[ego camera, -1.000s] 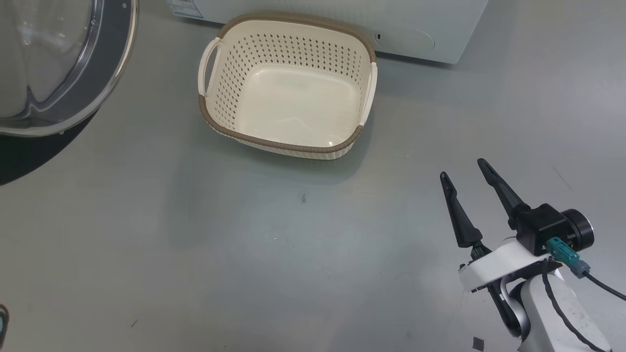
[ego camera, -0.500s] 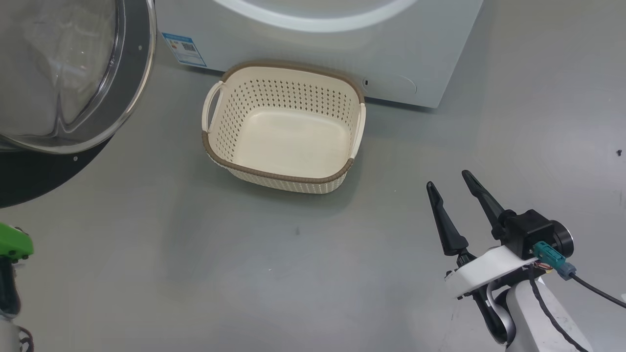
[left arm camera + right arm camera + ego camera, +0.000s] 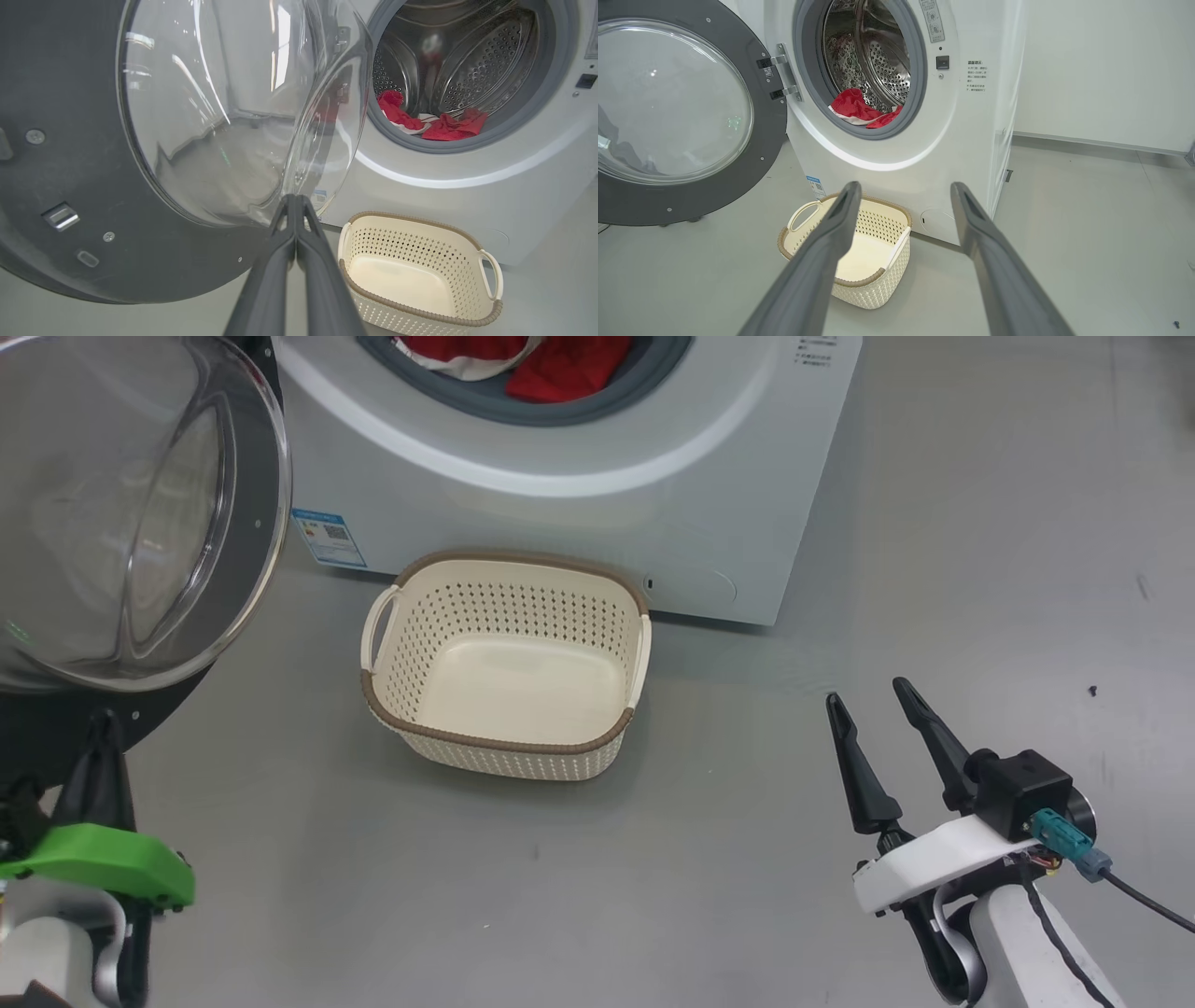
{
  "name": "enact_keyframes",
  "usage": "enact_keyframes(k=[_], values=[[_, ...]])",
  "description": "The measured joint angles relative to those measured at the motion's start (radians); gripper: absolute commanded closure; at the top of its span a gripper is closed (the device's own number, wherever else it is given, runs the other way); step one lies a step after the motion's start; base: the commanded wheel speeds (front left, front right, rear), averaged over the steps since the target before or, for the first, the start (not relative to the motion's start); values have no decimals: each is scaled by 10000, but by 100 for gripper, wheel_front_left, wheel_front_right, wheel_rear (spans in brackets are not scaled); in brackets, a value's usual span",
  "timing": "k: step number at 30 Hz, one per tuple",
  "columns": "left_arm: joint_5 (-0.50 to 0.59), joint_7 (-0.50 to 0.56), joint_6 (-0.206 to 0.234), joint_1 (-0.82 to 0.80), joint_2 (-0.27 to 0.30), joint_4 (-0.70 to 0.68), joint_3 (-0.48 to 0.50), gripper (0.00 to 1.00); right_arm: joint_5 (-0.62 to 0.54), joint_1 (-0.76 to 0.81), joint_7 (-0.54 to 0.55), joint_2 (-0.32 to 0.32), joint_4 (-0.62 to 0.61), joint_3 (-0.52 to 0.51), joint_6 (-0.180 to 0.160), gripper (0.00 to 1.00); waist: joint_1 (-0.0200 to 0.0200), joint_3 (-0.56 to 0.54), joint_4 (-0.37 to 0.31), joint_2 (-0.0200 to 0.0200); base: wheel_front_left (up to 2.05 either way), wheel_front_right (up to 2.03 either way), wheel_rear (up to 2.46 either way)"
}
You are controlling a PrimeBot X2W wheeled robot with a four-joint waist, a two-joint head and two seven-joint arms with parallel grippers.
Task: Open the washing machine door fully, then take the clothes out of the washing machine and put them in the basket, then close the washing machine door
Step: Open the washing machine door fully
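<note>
Red clothes (image 3: 569,373) at 12 o'clock in head view, lying in washing machine (image 3: 560,504); basket (image 3: 509,558) empty, centre | left wrist: door (image 3: 60,140) looks fully open, 9 o'clock; left fingers (image 3: 280,261) pressed together, empty, tips near its glass edge | right wrist: right fingers (image 3: 822,252) spread, empty; floor (image 3: 1064,233) open at 3 o'clock; unloading and closing remain.

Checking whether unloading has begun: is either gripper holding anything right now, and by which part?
Nothing is held. The left gripper is shut empty, the right gripper open and empty; the bright red clothes lie in the steel drum.
</note>
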Motion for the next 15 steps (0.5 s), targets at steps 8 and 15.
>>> enact_keyframes(k=[8, 15], values=[[119, -77, -159, 651, -391, -539, -456, 100, 190, 409, -71, 84, -245, -309, -35, 0, 0, -627, -524, 0, 0, 0, 0], [146, -81, -265, 1113, -663, -1076, -779, 100, 219, 680, -71, 107, -453, -474, -44, 0, 0, -973, -890, 0, 0, 0, 0]])
